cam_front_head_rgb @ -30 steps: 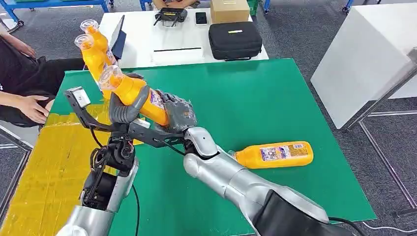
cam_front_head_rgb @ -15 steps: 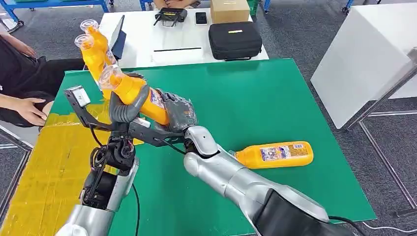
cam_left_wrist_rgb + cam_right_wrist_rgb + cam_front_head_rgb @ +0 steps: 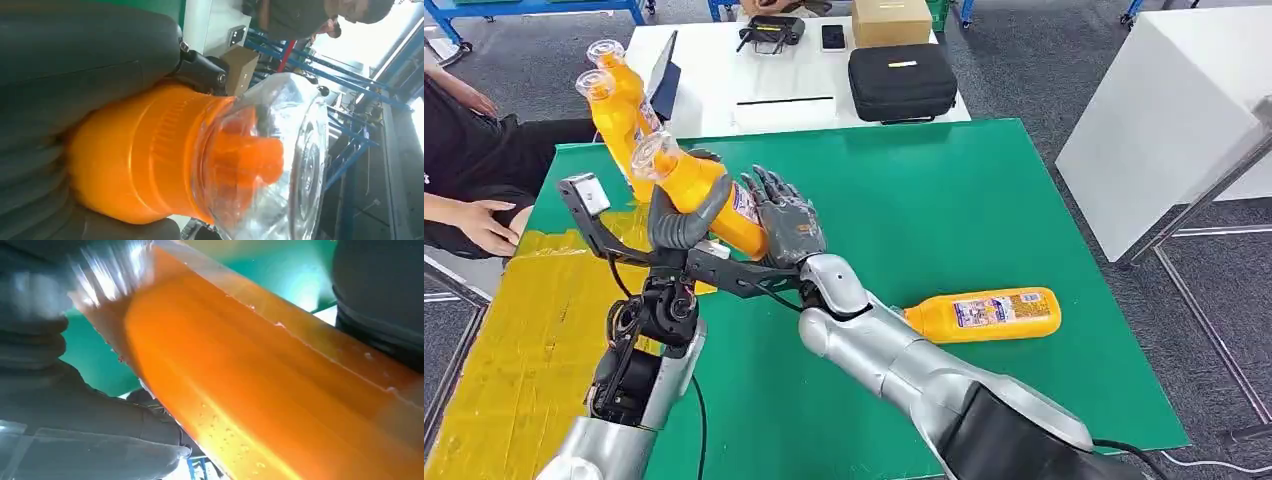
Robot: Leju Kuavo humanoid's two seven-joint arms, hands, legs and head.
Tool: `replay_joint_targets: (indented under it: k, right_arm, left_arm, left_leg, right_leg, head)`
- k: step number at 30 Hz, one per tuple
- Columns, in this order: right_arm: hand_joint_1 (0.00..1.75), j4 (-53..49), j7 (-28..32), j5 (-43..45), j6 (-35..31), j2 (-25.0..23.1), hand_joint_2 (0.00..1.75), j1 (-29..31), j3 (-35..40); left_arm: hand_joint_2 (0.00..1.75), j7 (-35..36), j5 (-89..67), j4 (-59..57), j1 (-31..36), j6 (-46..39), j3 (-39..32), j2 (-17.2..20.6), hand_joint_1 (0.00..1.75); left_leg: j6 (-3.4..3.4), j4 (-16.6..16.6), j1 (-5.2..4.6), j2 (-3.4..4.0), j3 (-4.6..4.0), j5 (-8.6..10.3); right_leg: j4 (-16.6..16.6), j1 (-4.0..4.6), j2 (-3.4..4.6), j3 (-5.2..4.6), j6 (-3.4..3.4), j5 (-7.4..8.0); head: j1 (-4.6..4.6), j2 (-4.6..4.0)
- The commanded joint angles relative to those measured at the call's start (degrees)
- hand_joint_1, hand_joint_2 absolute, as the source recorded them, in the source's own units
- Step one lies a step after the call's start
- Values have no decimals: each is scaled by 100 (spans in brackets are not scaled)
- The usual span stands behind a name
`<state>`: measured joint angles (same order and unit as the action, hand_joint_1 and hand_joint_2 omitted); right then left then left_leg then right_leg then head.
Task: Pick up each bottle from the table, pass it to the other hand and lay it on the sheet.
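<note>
We record an orange bottle (image 3: 714, 200) with a clear cap, grey fingers (image 3: 686, 215) around it. A second orange bottle (image 3: 984, 314) carries a purple-printed label. The worktop (image 3: 944, 210) is green, the sheet (image 3: 519, 345) yellow.

The work surface is a green table (image 3: 944, 200) occupying the centre of the head view. A yellow sheet (image 3: 524, 340) lies flat on its left portion, reaching the lower left of the frame. One orange bottle (image 3: 981, 314) lies on its side on the green surface at centre right, cap end toward the left. Two further orange bottles (image 3: 614, 95) are at the table's upper left corner, with clear caps uppermost; their bases are hidden. Behind, at upper centre, a white table (image 3: 714, 75) carries a black case (image 3: 901, 82), a cardboard box (image 3: 890, 20), a phone (image 3: 832, 37) and a black controller (image 3: 770, 32).
</note>
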<state>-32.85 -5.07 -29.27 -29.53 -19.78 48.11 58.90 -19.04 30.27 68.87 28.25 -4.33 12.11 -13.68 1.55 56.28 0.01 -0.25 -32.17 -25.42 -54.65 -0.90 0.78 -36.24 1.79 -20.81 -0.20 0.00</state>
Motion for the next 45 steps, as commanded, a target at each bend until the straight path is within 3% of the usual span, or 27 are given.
replay_joint_targets:
  k: [1, 7, 11, 15, 17, 19, 21, 22, 25, 28, 32, 34, 35, 36, 38, 42, 45]
  right_arm:
    - [0, 280, 1, -83, 91, -22, 0, 68, 174]
    - [0, 304, -7, -181, 224, -22, 0, 27, 87]
    - [0, 17, 363, -921, -234, 507, 0, -405, -755]
    - [0, -156, 521, -1234, -46, 600, 0, -524, -1179]
    - [0, -280, 466, -1485, -236, 637, 0, -620, -1400]
    - [0, -1225, 879, -1687, -561, 995, 0, -1101, -1916]
    - [0, -2790, 1099, -1916, -452, 1420, 0, -1780, -2329]
    - [0, -3236, 1048, -2043, -193, 1509, 0, -1983, -2460]
    - [0, -4299, 1544, -1647, -210, 1927, 0, -2584, -2659]
    - [0, -4357, 1583, -1633, -185, 1973, 0, -2674, -2697]
    - [0, -4195, 1652, -1560, -166, 1897, 0, -2607, -2674]
    - [0, -4376, 1664, -1595, -231, 1998, 0, -2854, -2741]
    - [0, -4413, 1656, -1604, -228, 2020, 0, -2897, -2761]
    - [0, -4536, 1641, -1591, -250, 2067, 0, -2995, -2837]
    - [0, -4703, 1617, -1400, -169, 2154, 0, -3052, -2944]
    - [0, -4812, 1608, -1183, -73, 2378, 0, -2988, -3094]
    - [0, -4805, 1641, -1152, -77, 2469, 0, -2986, -3148]
  left_arm:
    - [175, 9, 0, -109, 357, -9, 168, -37, 175]
    - [175, -156, -360, 55, 370, -235, 157, 114, 175]
    - [175, -355, -1369, 440, 529, -787, -268, 632, 175]
    - [175, -239, -1473, 479, 503, -577, -504, 606, 175]
    - [175, -447, -1903, 440, 521, -949, -477, 699, 175]
    - [175, -685, -2820, 191, 599, -1832, -574, 1042, 175]
    - [175, -697, -3107, -408, 806, -2065, -831, 1361, 175]
    - [175, -849, -3057, -602, 861, -1953, -955, 1414, 175]
    - [175, -1160, -3672, -1386, 888, -2653, -1251, 1807, 175]
    - [175, -1335, -3606, -1513, 870, -2567, -1357, 1851, 175]
    - [175, -1270, -3816, -1466, 859, -2794, -1300, 1805, 175]
    - [175, -1240, -4752, -1843, 808, -3558, -1069, 2092, 175]
    - [175, -1197, -5427, -1956, 824, -3567, -1312, 2092, 175]
    - [175, -927, -7450, -2101, 806, -3567, -1896, 1939, 175]
    - [175, -618, -8986, -2362, 707, -3567, -2055, 1838, 175]
    - [175, -150, -10115, -3508, 630, -3567, -1822, 1778, 175]
    - [175, -124, -10344, -3520, 458, -3567, -1888, 1723, 175]
  left_leg:
    - [-10, 8, 8, -16, 22, -15]
    - [-12, 9, 9, -13, 25, -17]
    - [-10, 1, 9, -12, 17, -8]
    - [-7, -2, 10, -8, 17, -5]
    - [-8, 7, 5, -19, 10, -8]
    - [-8, 5, 9, -19, 11, -10]
    - [-8, -2, 10, -12, 21, -11]
    - [-13, 2, 13, -13, 36, -20]
    - [-9, -9, 4, -21, 24, -6]
    - [-18, -6, 12, -12, 61, -27]
    - [-9, 9, 11, -30, 24, -17]
    - [-12, 9, 11, 0, 31, -24]
    - [-6, -10, 4, -11, 22, -7]
    - [-8, -10, 4, -17, 27, -9]
    - [-8, -8, 5, 0, 27, -13]
    - [-5, -14, -9, -17, 28, -6]
    - [-4, -8, -9, -6, 16, -6]
  right_leg:
    - [-6, 10, -24, 29, -10, -20]
    - [-6, 11, -22, 31, -11, -21]
    - [1, 10, -18, 24, -10, -11]
    - [6, 11, -12, 22, -7, -6]
    - [-8, 6, -24, 16, -8, -13]
    - [-2, 9, -24, 22, -9, -11]
    - [3, 9, -17, 30, -9, -12]
    - [-1, 13, -24, 45, -13, -22]
    - [3, 5, -25, 29, -9, -13]
    - [-1, 13, -23, 64, -18, -31]
    - [-7, 14, -39, 35, -10, -25]
    - [-8, 15, -10, 33, -13, -23]
    - [5, 5, -18, 27, -7, -13]
    - [5, 5, -26, 32, -9, -17]
    - [5, 5, -8, 29, -9, -14]
    - [5, -8, -24, 32, -5, -15]
    - [5, -8, -13, 20, -5, -10]
  head:
    - [0, 0]
    - [0, 0]
    - [0, 0]
    - [-2, 0]
    - [0, 0]
    - [2, 0]
    - [2, 0]
    - [0, 0]
    - [2, 0]
    - [0, 0]
    - [0, 0]
    - [0, 0]
    - [0, 0]
    - [4, 0]
    - [2, 0]
    - [0, 0]
    - [0, 0]
